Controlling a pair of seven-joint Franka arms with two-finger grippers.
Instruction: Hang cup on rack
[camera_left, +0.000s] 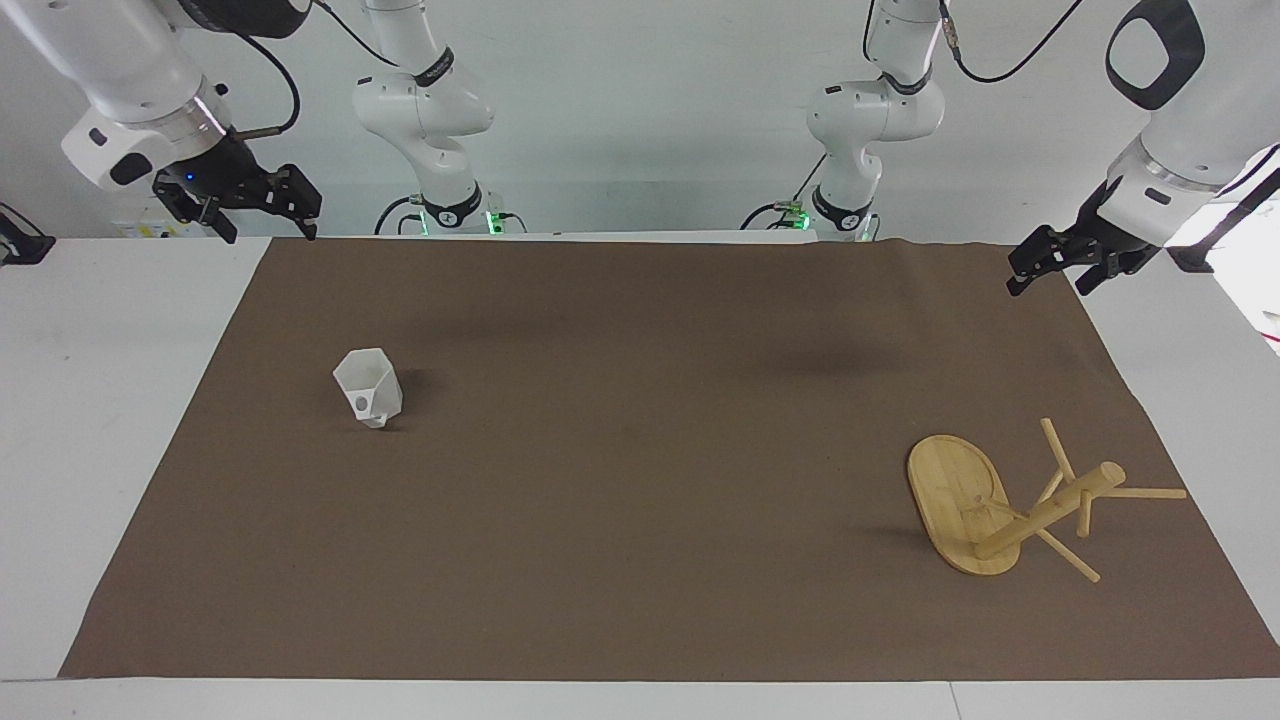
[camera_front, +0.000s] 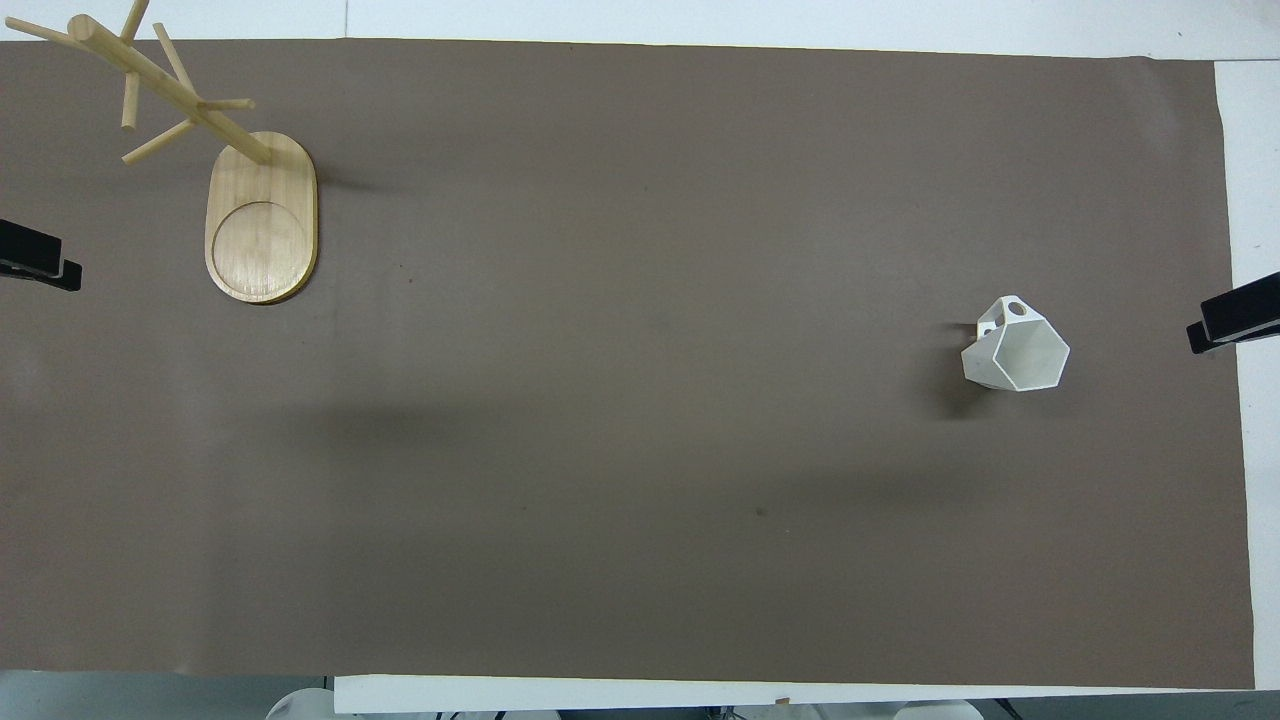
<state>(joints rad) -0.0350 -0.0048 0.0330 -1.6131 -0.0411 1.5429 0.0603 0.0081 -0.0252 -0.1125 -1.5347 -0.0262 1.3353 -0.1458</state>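
Observation:
The white faceted cup (camera_left: 368, 388) stands upright on the brown mat toward the right arm's end, its handle loop on the side farther from the robots; it also shows in the overhead view (camera_front: 1015, 345). The bamboo rack (camera_left: 1000, 505) stands on its oval base toward the left arm's end, farther from the robots than the cup, with nothing on its pegs; it also shows in the overhead view (camera_front: 260, 220). My right gripper (camera_left: 270, 232) hangs open and empty over the mat's edge at its end. My left gripper (camera_left: 1048, 288) hangs open and empty over the mat's edge at its end.
The brown mat (camera_left: 640, 500) covers most of the white table (camera_left: 110, 330). Only the grippers' tips show in the overhead view, the left gripper (camera_front: 40, 262) and the right gripper (camera_front: 1232, 318) at the two side edges.

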